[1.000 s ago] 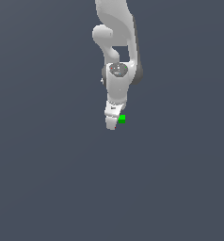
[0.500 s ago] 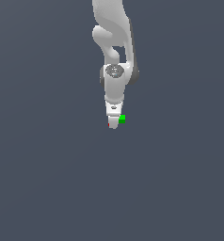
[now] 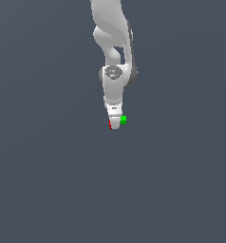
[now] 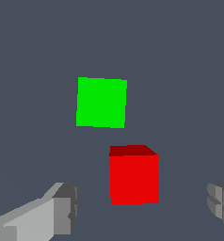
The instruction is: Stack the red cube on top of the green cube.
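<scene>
Franka Panda arm, simulator render
White rounded arm (image 3: pixel 113 28) links with dark grey joint bands; grey circular wrist cap (image 3: pixel 113 72); light grey blocky fingers (image 4: pixel 48 214) with darker pads.

no readable text, no labels, no numbers anywhere
</scene>
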Controlling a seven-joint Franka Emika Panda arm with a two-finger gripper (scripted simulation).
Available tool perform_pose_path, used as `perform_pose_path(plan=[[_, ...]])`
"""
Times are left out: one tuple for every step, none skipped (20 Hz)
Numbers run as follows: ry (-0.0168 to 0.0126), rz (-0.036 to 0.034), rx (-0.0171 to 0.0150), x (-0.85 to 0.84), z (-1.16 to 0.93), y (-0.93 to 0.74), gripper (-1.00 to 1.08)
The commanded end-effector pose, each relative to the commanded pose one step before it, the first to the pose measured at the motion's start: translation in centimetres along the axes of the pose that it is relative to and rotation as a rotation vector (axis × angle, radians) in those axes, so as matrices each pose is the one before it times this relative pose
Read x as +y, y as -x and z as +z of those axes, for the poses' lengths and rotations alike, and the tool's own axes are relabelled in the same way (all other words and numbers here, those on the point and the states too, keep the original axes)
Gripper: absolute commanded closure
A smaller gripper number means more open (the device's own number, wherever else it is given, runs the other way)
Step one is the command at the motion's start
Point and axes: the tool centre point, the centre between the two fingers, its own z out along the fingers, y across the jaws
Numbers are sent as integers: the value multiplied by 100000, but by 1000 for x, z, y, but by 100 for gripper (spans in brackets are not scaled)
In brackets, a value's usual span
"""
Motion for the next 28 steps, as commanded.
perform_pose_path(plan=[[11, -2012, 16, -121, 118, 121, -92], [-5, -442, 2, -28, 29, 33, -92], [-3, -316, 1, -19, 21, 23, -92], [-2, -189, 0, -11, 12, 13, -92], [-1, -49, 0, -5, 4, 11, -92], [-17, 425, 0, 17, -19, -20, -92], [0, 0, 0, -3, 24, 1, -92], [0, 0, 0, -7, 73, 4, -92], [-12, -47, 1, -7, 127, -15, -92], [0, 0, 0, -12, 170, 9, -92], [-8, -48, 2, -9, 222, -11, -92], [0, 0, 0, -11, 266, 14, -92], [-7, -69, 2, -5, 317, -16, -92], [0, 0, 0, -9, 361, 18, -92], [-4, -69, -3, -3, 410, -11, -92], [0, 0, 0, -8, 455, 25, -92], [-6, -83, -15, -3, 482, -12, -92], [0, 0, 0, -7, 436, 26, -92], [-7, -80, -26, -1, 389, -14, -92], [0, 0, 0, -4, 338, 22, -92], [-3, -44, -20, 1, 290, -3, -92], [0, 0, 0, 1, 241, 15, -92], [0, 0, 0, 5, 192, 11, -92], [9, -61, -30, 13, 137, -23, -92], [0, 0, 0, 15, 94, 1, -92], [0, 0, 0, 19, 45, -4, -92], [32, 50, 36, 21, -16, 14, -92], [0, 0, 0, 14, -19, -7, -92]])
